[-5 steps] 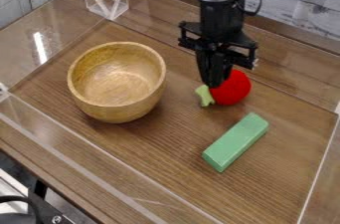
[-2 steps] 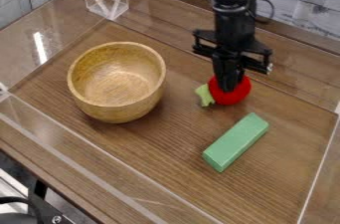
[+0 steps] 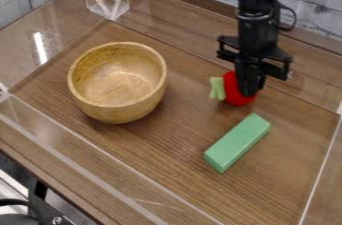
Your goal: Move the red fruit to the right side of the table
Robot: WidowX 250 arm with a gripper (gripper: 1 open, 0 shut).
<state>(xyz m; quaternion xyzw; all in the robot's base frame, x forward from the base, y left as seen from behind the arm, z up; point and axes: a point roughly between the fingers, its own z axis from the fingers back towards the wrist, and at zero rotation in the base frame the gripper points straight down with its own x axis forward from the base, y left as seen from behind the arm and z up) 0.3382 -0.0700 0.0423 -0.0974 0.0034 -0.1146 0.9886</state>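
Observation:
The red fruit [image 3: 235,93] rests on the brown wood table [image 3: 160,159], right of centre, its green cap [image 3: 217,88] pointing left toward the bowl. My gripper [image 3: 253,81] points almost straight down over the fruit's right half. Its dark fingers are together and cover part of the red surface. I cannot tell whether the fingers pinch the fruit or only press against it. The fruit's underside stays on the tabletop.
A wooden bowl [image 3: 118,80] stands left of the fruit. A green rectangular block [image 3: 237,141] lies just in front of the fruit. Clear acrylic walls [image 3: 325,169] edge the table, and a small clear stand [image 3: 106,1] sits at the back left.
My gripper has travelled right and down, from the fruit's left side to its right half. The fruit shifted slightly right and its cap swung up toward the back.

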